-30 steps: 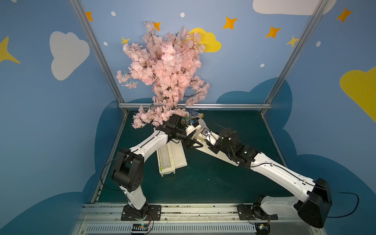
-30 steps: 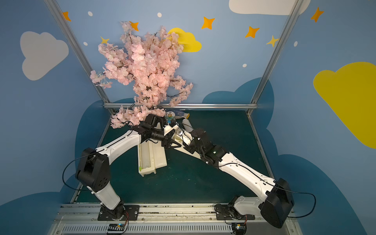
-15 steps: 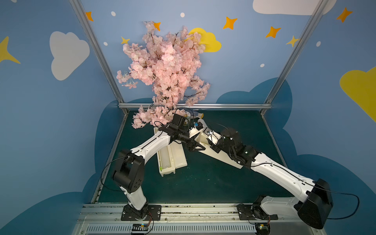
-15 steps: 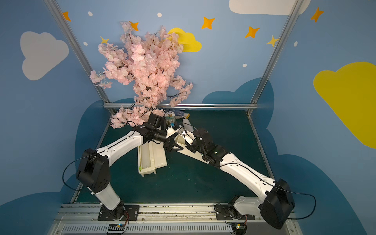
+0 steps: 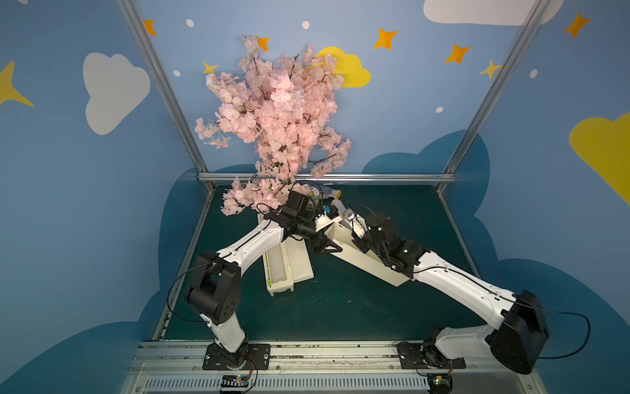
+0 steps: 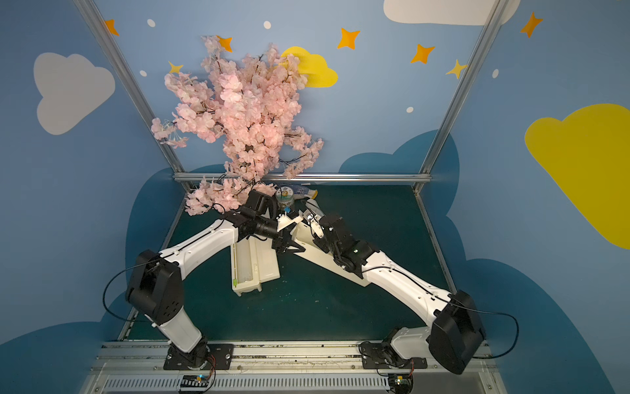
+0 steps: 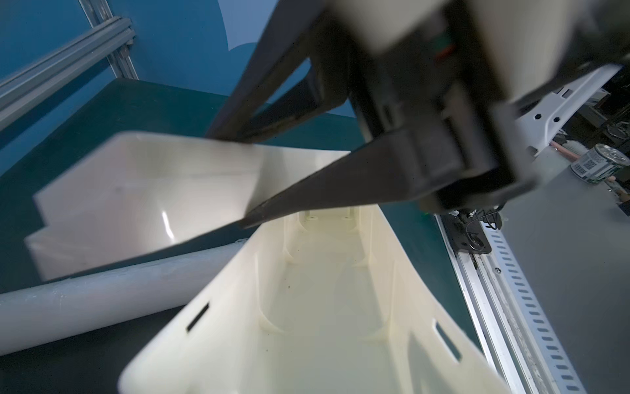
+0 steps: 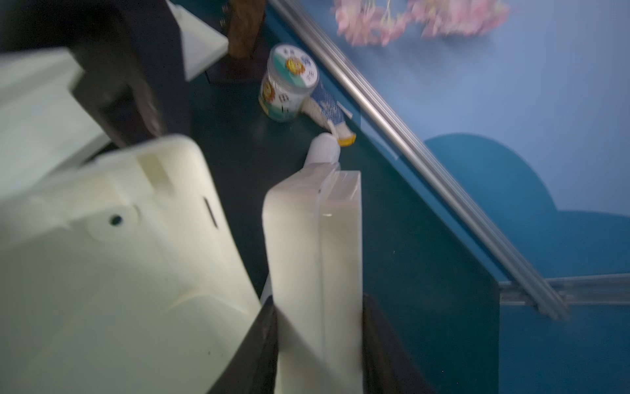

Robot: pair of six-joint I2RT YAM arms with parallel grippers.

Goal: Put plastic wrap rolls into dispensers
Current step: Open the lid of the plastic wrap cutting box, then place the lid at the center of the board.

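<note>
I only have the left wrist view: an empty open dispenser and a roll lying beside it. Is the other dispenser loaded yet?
Observer: Yes. In both top views the other dispenser lies open with a roll in it.
Operator: What is holding mine open?
Observer: The right gripper; its jaws are shut on the lid.
Operator: Where does the loose roll end, out of my frame?
Observer: Close to a yellow-capped bottle lying by the back rail.
</note>
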